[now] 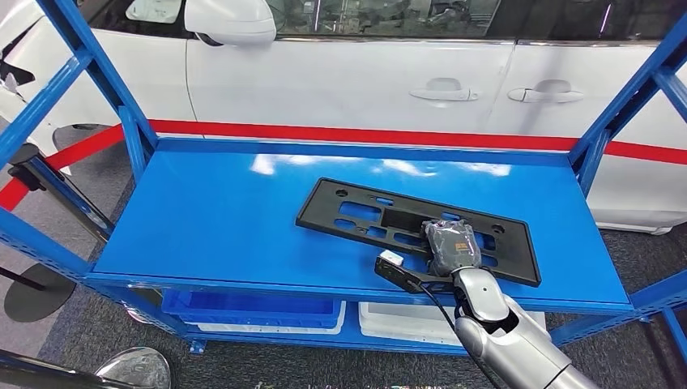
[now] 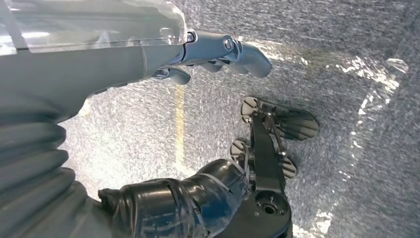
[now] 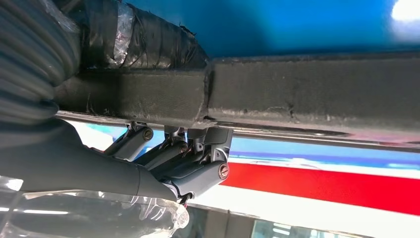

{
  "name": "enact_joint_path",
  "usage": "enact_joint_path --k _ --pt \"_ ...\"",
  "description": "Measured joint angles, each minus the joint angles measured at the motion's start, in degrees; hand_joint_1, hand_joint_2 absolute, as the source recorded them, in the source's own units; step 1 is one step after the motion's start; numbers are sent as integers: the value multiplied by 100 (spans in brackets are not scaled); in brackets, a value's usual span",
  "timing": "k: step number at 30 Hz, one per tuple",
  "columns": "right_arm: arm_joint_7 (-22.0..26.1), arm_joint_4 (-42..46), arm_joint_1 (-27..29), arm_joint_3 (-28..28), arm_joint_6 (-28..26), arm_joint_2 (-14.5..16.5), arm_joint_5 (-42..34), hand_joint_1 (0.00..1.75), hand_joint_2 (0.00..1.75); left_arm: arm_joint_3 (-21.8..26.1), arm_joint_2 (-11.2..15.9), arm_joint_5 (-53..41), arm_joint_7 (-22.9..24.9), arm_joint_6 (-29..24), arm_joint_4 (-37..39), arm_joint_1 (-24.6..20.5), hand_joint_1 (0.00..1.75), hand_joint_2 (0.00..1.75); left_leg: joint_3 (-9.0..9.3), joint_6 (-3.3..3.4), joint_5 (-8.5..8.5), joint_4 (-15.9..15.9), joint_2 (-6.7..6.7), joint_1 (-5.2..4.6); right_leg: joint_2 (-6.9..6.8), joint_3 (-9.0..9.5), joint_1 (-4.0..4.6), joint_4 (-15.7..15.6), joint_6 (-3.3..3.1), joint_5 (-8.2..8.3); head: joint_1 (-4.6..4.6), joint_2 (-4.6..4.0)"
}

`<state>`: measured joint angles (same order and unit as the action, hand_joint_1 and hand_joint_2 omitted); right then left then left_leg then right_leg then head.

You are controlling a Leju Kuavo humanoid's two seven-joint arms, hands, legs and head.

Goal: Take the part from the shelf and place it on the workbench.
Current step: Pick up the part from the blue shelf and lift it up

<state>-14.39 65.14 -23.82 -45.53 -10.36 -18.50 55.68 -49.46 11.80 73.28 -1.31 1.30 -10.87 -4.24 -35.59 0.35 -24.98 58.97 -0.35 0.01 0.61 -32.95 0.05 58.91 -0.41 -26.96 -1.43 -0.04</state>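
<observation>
A blue metal shelf [image 1: 211,219] with angled blue uprights carries one flat black plastic part [image 1: 356,212], a long rectangular plate with cut-out openings, lying slightly diagonal on its glossy top level. The right hand [image 1: 450,245] rests on the part's near right portion, its fingers wrapped around the near edge; most of the plate extends left of the hand.

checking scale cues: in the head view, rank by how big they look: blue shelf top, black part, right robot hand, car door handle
1. Blue shelf top, by far the largest.
2. Black part.
3. Right robot hand, gripping the part's near edge.
4. Car door handle, smallest, though it sits farther from the camera, so its true size against the robot hand is unsure.
</observation>
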Motion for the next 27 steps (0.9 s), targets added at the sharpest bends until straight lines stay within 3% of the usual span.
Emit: enact_joint_path --k 10,15,18,20,23,24,25,26,27 --pt "-62 1651 -49 5 -177 -41 -159 175 175 21 1 58 310 -391 1 6 0 175 3 6 -4 0 0 -5 3 -5 -9 -6 3 -1 -2 0" --pt "-145 2863 -9 139 -174 -289 67 175 175 21 -4 8 362 -458 1 23 0 175 -1 51 -31 23 -2 -20 1 4 -22 -10 28 -10 -2 0" --pt "-171 3422 41 260 -94 -453 250 175 175 20 -7 2 343 -435 1 24 0 175 21 104 8 -26 11 -12 13 15 -35 -20 78 -1 -3 0" --pt "-170 3683 57 307 -32 -550 365 175 175 20 -10 -6 327 -407 1 15 0 175 60 151 71 -125 41 32 14 -48 -25 158 116 -173 8 0" --pt "-165 3971 92 339 21 -638 497 175 175 20 -14 -10 308 -387 1 10 0 175 55 180 110 -166 79 55 -1 -423 -56 1141 181 -756 39 0" --pt "-163 4045 111 341 33 -662 522 175 175 20 -15 -10 307 -382 1 11 0 175 41 175 115 -161 85 60 -4 -518 -81 1412 206 -849 42 0" --pt "-163 4108 129 343 49 -689 550 175 175 20 -15 -10 306 -376 1 12 0 175 25 166 122 -151 88 72 -7 -524 -107 1488 232 -828 42 0" --pt "-164 4167 140 343 67 -716 585 175 175 20 -16 -10 305 -371 1 11 0 175 5 151 130 -134 88 90 -12 -430 -135 1352 261 -710 43 0" --pt "-165 4224 143 344 85 -738 632 175 175 20 -16 -10 305 -368 1 11 0 175 -19 129 136 -106 85 114 -21 -236 -165 1017 292 -530 44 0"
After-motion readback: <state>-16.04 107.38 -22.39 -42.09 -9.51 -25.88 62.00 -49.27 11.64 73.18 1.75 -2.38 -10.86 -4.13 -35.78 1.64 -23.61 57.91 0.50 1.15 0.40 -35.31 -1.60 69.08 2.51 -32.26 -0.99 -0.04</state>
